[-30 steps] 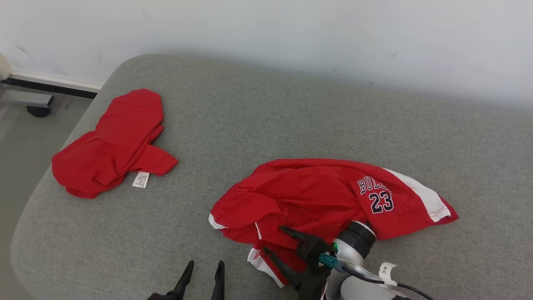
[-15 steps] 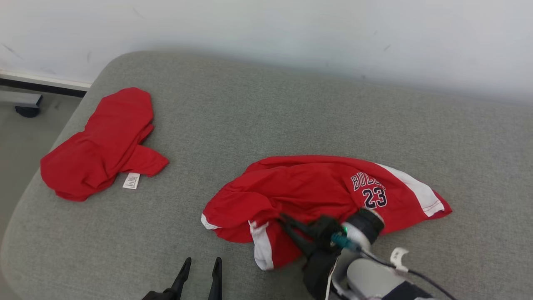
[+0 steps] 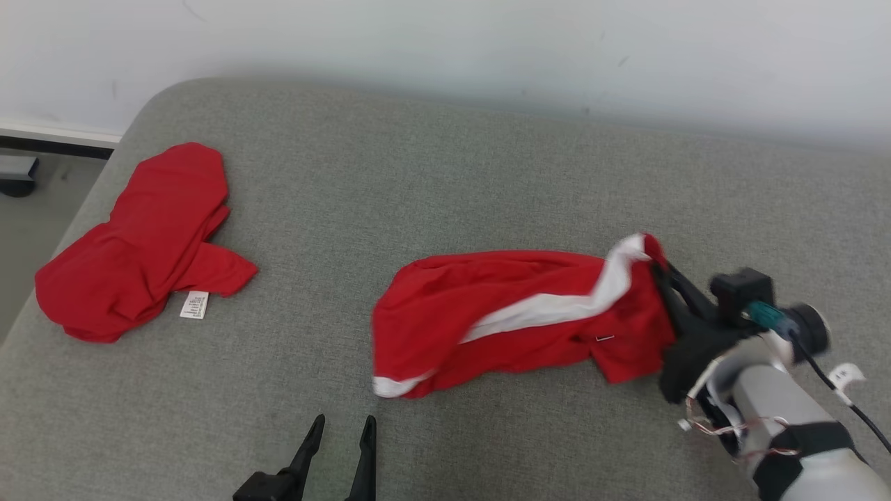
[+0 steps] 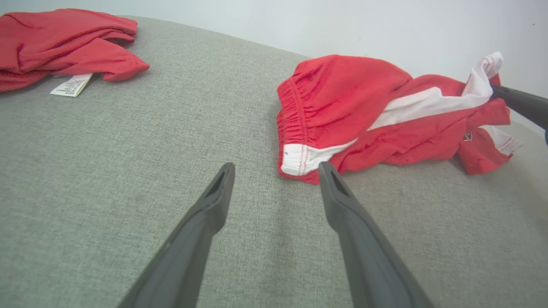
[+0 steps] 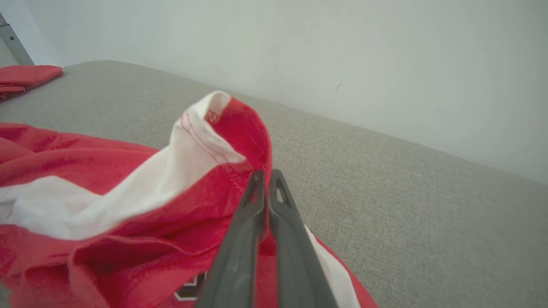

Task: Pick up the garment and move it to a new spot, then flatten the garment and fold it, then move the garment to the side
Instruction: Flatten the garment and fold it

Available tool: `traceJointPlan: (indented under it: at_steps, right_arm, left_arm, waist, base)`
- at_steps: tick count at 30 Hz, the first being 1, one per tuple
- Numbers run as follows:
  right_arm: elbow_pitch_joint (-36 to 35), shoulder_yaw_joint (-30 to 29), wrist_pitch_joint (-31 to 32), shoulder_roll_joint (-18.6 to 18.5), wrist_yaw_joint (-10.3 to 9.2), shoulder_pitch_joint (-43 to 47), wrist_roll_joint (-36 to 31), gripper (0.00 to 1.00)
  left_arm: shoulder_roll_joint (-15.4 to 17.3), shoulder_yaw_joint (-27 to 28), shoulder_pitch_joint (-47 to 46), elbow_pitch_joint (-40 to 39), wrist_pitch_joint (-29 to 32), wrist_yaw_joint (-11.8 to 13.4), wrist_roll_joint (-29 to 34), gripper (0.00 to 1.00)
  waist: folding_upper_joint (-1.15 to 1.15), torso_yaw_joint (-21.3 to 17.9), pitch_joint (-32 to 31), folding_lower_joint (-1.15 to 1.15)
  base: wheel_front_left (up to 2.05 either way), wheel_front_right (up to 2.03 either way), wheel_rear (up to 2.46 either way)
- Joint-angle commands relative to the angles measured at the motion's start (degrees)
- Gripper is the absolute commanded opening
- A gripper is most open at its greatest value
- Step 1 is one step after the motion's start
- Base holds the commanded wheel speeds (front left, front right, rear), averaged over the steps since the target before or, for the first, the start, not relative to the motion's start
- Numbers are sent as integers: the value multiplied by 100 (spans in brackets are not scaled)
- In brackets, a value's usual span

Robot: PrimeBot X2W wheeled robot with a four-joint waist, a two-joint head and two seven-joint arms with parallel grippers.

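Right hand [image 3: 661, 273] is clenched on the hem corner of the red shorts [image 3: 501, 313], jaws pressed together with the cloth pinched near the tips, clearest in the right wrist view [image 5: 265, 173]. The corner is raised at centre-right of the head view; the rest of the shorts, with the white side stripe [image 3: 543, 309] and the elastic waistband [image 4: 291, 115], lies on the grey upholstered cushion [image 3: 418, 181]. Left hand [image 3: 343, 424] is released and empty at bottom centre, just short of the waistband end. Judgement: the step is flattening, with the hem pulled out to the right to spread the shorts. The pinch is on a thin edge, so the pull should stay low, with the waistband left down on the cushion, otherwise the cloth drags or slips out. The spread cloth is best kept well apart from the second red garment [image 3: 139, 243] with its white label [image 3: 195, 305] at upper left. Surroundings: plain pale wall [image 3: 445, 49] behind the cushion; grey floor [image 3: 21, 209] and a dark baseboard [image 3: 56, 139] at the left edge.
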Motion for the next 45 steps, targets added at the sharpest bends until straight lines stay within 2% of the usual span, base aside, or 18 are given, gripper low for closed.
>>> traceJointPlan:
  at_steps: [1,6,7,8,9,14,19,26,31,34,39,45]
  right_arm:
    - [169,-147,-1,-32,5,148,-87,0]
    - [612,-536,-2,24,5,336,-206,0]
    - [701,-642,-1,3,5,381,-265,9]
    - [766,-760,-1,2,5,407,-313,71]
    - [778,-903,-1,10,5,438,-361,100]
    - [358,-1701,0,67,5,767,-731,100]
    - [-830,-2501,-1,320,5,1431,-1049,100]
    - [-2387,-2823,-2,763,5,2394,-1441,100]
    - [-3547,-2679,-2,1101,5,2947,-1537,100]
    - [-3932,-2367,-1,1177,5,3262,-1438,100]
    - [-4035,-1867,-2,1095,5,3564,-1374,100]
    - [-3977,-1644,-2,1038,5,3472,-1296,100]
  left_arm:
    - [4,-19,-106,-8,-20,10,45,100]
    - [5,-16,-169,-3,-20,13,65,100]
    - [3,-23,-198,-6,-20,8,75,100]
    - [3,-16,-217,-17,-20,4,80,100]
    - [4,-19,-225,-28,-20,-5,90,100]
    - [4,-35,-288,-65,-20,-62,125,100]
    - [5,-92,-228,-37,-20,-149,110,100]
    - [6,-155,-146,177,-19,-245,98,100]
    - [7,-59,-206,280,-19,-165,32,100]
    - [7,29,-270,364,-19,-111,-36,100]
    - [6,135,-376,634,-19,-83,-209,100]
    - [7,373,-655,1111,-19,-117,-521,100]
  waist:
    - [-1,-7,49,0]
    - [-1,-81,103,0]
    - [-1,-101,111,0]
    - [-1,-131,121,0]
    - [-1,-152,128,0]
    - [-1,-298,76,0]
    - [-1,-469,-109,0]
    - [-1,-817,-291,0]
    - [-1,-1132,-285,0]
    - [-1,-1314,-260,0]
    - [-1,-1535,-189,0]
    - [-1,-1750,-60,0]
  base:
    - [0,0,0]
    - [0,0,0]
    - [0,0,0]
    - [0,0,0]
    - [0,0,0]
    - [0,0,0]
    - [0,0,0]
    - [0,0,0]
    - [0,0,0]
    - [0,0,0]
    - [0,0,0]
    - [0,0,0]
